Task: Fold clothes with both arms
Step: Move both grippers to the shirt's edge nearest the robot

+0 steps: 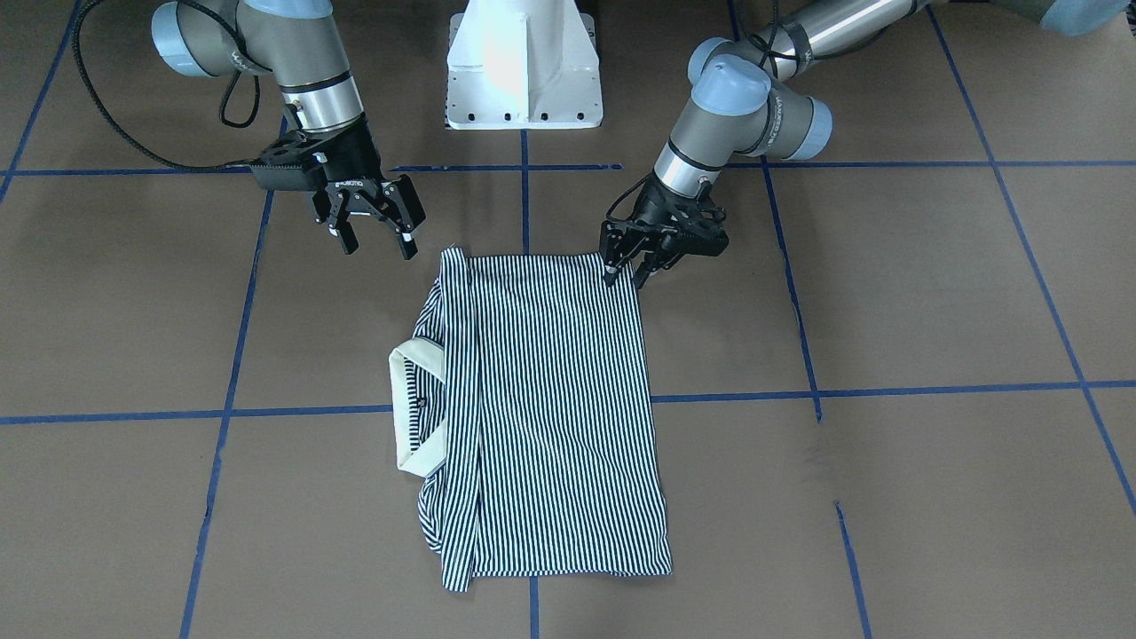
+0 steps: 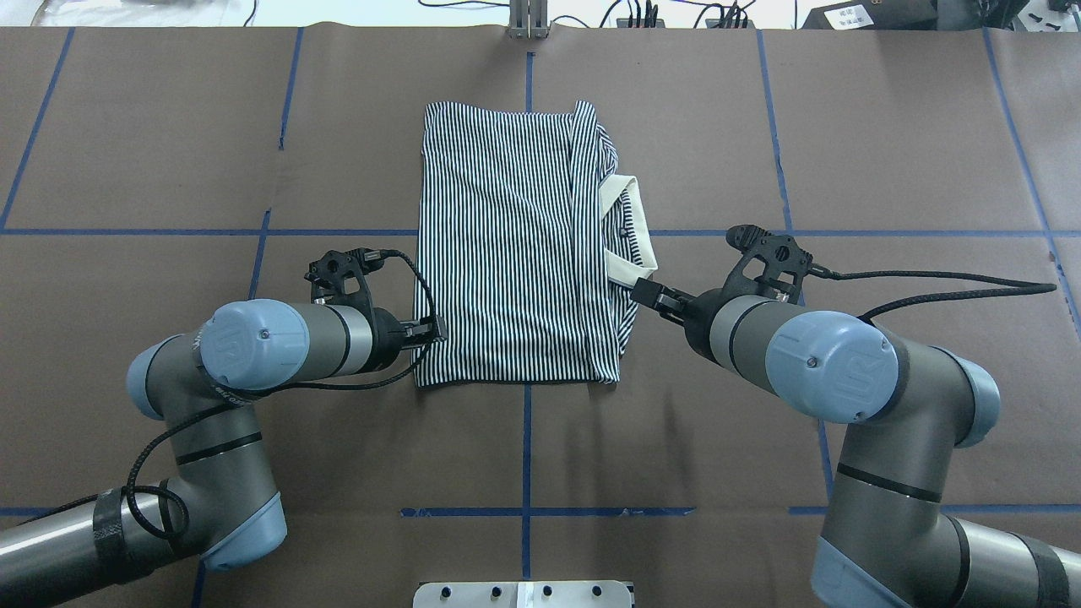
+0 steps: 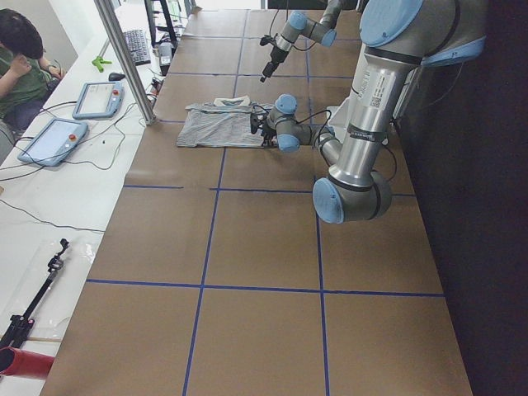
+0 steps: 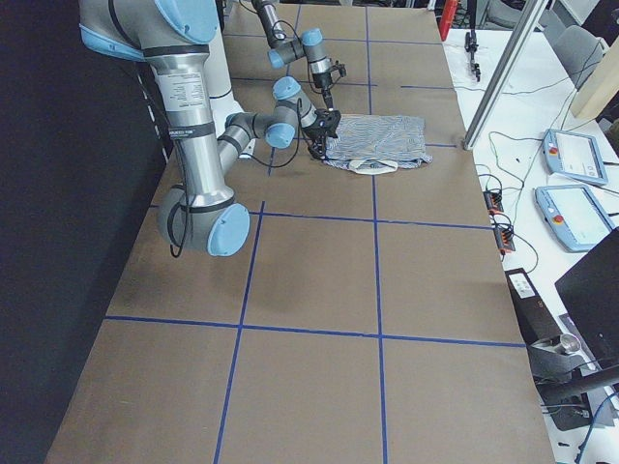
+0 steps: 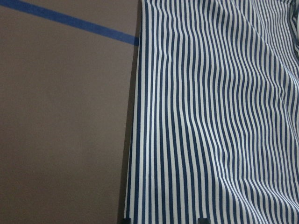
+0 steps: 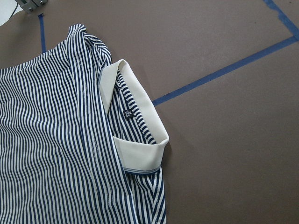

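The striped polo shirt (image 1: pixel 550 408) (image 2: pixel 507 253) lies folded into a flat rectangle on the brown table, its cream collar (image 1: pixel 408 408) (image 6: pixel 135 121) sticking out on my right side. My left gripper (image 1: pixel 626 275) (image 2: pixel 435 328) is down at the shirt's near left corner. It is open, and in the left wrist view its tips (image 5: pixel 163 220) straddle the shirt's edge (image 5: pixel 135 140). My right gripper (image 1: pixel 379 244) (image 2: pixel 646 291) hangs open above the table, just off the near right corner by the collar, holding nothing.
The white pedestal base (image 1: pixel 524 71) stands between the arms. Blue tape lines (image 1: pixel 524 195) cross the table. In the side views a metal post (image 3: pixel 124 58), control tablets (image 3: pixel 49 140) (image 4: pixel 571 213) and a seated person (image 3: pixel 21 58) are at the table's far side.
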Motion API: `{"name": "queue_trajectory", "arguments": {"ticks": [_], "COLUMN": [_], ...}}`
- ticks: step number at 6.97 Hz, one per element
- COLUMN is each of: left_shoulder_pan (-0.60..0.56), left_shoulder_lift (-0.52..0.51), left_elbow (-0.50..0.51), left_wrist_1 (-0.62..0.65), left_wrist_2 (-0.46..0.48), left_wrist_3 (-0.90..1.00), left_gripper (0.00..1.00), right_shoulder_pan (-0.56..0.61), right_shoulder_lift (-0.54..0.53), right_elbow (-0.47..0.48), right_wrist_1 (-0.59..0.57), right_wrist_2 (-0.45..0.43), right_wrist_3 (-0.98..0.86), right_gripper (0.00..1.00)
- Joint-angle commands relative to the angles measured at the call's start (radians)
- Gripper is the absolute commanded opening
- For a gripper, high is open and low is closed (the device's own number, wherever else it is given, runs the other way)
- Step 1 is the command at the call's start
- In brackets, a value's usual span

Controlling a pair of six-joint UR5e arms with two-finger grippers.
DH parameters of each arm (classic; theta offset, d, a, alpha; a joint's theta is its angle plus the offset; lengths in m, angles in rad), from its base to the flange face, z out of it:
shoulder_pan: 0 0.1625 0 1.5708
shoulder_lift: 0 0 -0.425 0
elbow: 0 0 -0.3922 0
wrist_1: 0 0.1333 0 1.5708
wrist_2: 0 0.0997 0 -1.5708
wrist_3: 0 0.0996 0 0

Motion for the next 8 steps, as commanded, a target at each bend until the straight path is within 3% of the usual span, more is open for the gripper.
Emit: {"name": "queue_trajectory", "arguments": {"ticks": [1, 8], "left_shoulder_pan": [0.017, 0.065], "left_shoulder_lift": [0.000, 0.009], "left_elbow": [-0.055, -0.037], "left_wrist_1": [0.098, 0.100], "left_wrist_2": [0.000, 0.000], "left_wrist_3": [-0.004, 0.003], "left_gripper": [0.55, 0.57], "right_shoulder_pan": [0.000, -0.003], "right_shoulder_lift": [0.005, 0.006], "right_elbow": [-0.001, -0.003], "right_wrist_1": [0.000, 0.000], "right_wrist_2": [0.003, 0.001], "right_wrist_3": [0.000, 0.000], "right_gripper": [1.00, 1.00]}}
